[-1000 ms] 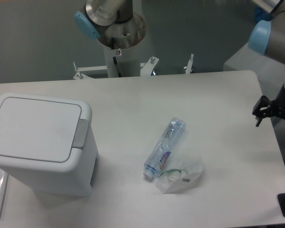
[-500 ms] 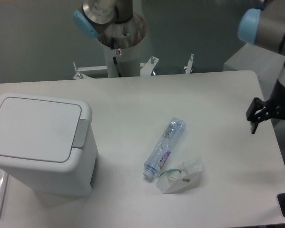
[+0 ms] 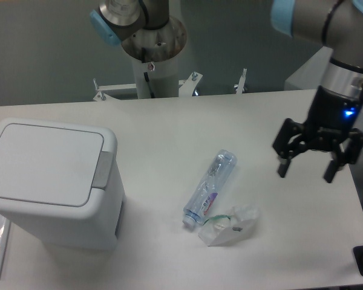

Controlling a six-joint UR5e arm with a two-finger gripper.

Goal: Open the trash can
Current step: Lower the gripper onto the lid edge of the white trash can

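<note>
the large white plastic box-shaped trash can (image 3: 51, 184) with rounded corners stood at the left side of the white table (image 3: 169, 130), its flat white hinged lid (image 3: 42, 162) lying closed and level on top. a grey push tab (image 3: 101, 170) sat at the right edge of that lid. the black two-finger gripper (image 3: 307, 172) hung over the right part of the table, well apart from the trash can, with its jaws spread wide and nothing between them; a small blue light showed on the wrist above it. a clear plastic bottle (image 3: 210, 188) lay on its side near the middle of the table, its cap end toward the camera. just beside that cap end rested a crumpled clear plastic wrapper (image 3: 230, 225). the grey arm base (image 3: 151, 45) rose behind the far edge of the table.
</note>
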